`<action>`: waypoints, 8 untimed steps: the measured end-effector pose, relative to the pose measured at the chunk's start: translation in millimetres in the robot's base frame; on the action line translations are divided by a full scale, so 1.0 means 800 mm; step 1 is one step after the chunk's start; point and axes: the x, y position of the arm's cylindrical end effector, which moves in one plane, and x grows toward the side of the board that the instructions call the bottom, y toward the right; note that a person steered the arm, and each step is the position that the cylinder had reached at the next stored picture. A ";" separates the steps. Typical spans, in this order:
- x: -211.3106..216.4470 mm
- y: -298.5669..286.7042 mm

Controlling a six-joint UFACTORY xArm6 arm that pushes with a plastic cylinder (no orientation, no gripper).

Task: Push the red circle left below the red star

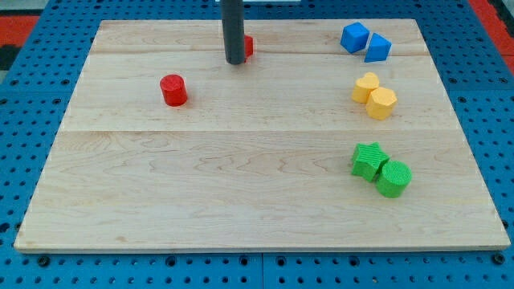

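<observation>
Red circle (173,90) sits upright, round, no long axis, at 8 o'clock from the red star (248,46). The tip (234,60) holds nothing, just beside the mostly hidden star.

Rod: one straight dark cylinder, standing upright, entering from the view's top edge left of centre. My tip (234,61): lower end of the rod, sitting at surface height near the view's top. Arm above the rod: lying outside the view, pose not showing.
</observation>
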 end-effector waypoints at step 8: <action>0.178 -0.140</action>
